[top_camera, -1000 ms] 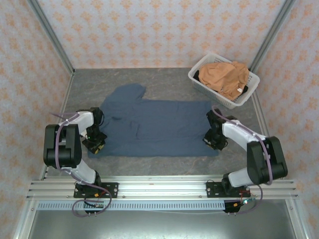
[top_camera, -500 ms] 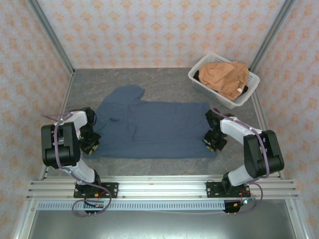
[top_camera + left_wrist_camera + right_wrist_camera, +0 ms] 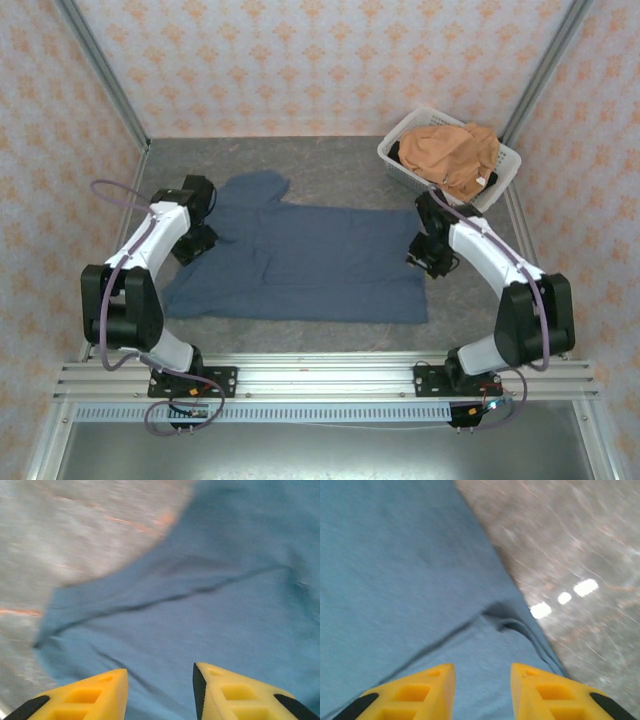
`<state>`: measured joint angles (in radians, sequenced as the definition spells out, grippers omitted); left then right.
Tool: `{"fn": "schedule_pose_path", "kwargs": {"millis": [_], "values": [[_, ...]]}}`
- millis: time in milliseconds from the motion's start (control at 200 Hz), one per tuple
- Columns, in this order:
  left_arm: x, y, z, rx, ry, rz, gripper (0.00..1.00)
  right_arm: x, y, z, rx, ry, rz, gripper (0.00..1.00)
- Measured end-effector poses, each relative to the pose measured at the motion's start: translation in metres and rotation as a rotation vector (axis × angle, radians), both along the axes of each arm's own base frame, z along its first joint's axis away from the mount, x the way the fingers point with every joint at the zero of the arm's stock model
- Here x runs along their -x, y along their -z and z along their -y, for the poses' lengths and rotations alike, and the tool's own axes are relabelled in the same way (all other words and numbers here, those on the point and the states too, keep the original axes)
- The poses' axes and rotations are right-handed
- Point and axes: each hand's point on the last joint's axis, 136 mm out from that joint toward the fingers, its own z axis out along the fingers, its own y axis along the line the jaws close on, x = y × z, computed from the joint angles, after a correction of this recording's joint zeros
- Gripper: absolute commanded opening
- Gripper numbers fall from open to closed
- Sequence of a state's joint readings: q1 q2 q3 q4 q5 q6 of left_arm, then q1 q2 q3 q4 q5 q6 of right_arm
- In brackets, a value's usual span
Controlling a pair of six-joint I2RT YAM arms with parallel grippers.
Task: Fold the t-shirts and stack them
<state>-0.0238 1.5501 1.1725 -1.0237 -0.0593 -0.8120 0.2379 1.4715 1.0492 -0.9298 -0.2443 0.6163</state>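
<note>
**Fingers apart over a spread t-shirt**

Fingers (image 3: 90, 700) of the left gripper (image 3: 160, 674) are yellow with black tips and stand apart, with nothing between them but the slate-blue t-shirt (image 3: 215, 605) lying below. The right gripper (image 3: 483, 670) is likewise parted, its yellow fingers (image 3: 415, 695) holding nothing.

From above, the slate-blue t-shirt (image 3: 310, 265) lies spread on the grey table (image 3: 340, 165), its long side running left to right and one sleeve (image 3: 255, 187) reaching toward the far wall. The left gripper (image 3: 193, 248) hangs at the cloth's left end, just near of that sleeve. The right gripper (image 3: 430, 262) hangs at the cloth's right edge.

Through the left wrist camera, a curved cloth edge meets bare table (image 3: 75, 530) at upper left, and a long crease crosses the fabric. Through the right wrist camera, the t-shirt (image 3: 395, 570) ends along a slanting edge with a small pucker, beyond which lies table (image 3: 580, 545). Both wrist views are blurred.

The orange-tan shirt (image 3: 450, 155) sits crumpled in a white lattice basket (image 3: 420, 185) at the far right corner, apart from the blue one.
</note>
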Motion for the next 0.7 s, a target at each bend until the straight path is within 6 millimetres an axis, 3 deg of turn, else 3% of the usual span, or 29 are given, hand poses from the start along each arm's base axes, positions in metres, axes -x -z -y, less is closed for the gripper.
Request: {"fn": "schedule_pose_path", "kwargs": {"millis": [150, 335, 585, 701], "values": [[-0.024, 0.028, 0.032, 0.103, 0.006, -0.026, 0.34, -0.033, 0.012, -0.015, -0.046, -0.019, 0.024, 0.34], [-0.040, 0.067, 0.041, 0.128, -0.015, -0.103, 0.33, -0.047, 0.043, -0.022, -0.060, -0.021, -0.010, 0.34], [-0.076, 0.060, 0.038, 0.100, -0.001, -0.043, 0.29, -0.044, 0.062, -0.020, -0.043, -0.023, -0.032, 0.34], [-0.074, 0.077, 0.034, 0.072, 0.011, -0.093, 0.29, -0.039, 0.069, -0.019, -0.040, -0.022, -0.052, 0.34]]}}
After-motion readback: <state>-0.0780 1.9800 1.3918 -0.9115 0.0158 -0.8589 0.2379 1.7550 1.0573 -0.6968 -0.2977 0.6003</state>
